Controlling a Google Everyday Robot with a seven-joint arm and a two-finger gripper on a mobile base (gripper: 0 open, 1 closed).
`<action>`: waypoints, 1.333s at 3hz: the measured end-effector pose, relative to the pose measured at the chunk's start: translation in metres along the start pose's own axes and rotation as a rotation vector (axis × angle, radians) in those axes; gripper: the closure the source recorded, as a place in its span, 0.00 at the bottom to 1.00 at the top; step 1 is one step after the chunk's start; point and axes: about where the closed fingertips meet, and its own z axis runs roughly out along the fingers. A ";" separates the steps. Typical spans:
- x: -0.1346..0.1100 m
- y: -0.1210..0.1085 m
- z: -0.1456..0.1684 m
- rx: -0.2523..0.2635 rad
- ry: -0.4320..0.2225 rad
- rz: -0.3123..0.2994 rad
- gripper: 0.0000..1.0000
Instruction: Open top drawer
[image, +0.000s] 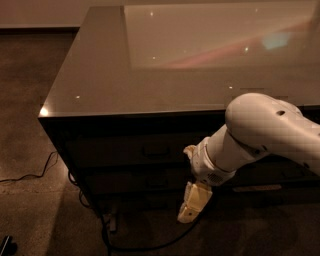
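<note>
The top drawer (125, 147) is a wide dark front just under the glossy counter top, closed flush, with a small loop handle (156, 150) at its centre. My gripper (192, 206) hangs pale and yellowish from the white arm (265, 132), pointing down in front of the lower drawers. It sits below and to the right of the handle, apart from it.
A glossy counter top (150, 75) caps the cabinet, with its left corner edge (42, 114) near the frame's left. More dark drawer fronts (135, 181) lie below. Black cables (35, 172) trail over the speckled floor at left and under the cabinet.
</note>
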 end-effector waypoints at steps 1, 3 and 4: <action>0.000 -0.003 0.012 0.002 0.001 0.010 0.00; -0.011 -0.044 0.030 0.086 0.026 -0.003 0.00; -0.017 -0.098 0.059 0.115 0.043 -0.011 0.00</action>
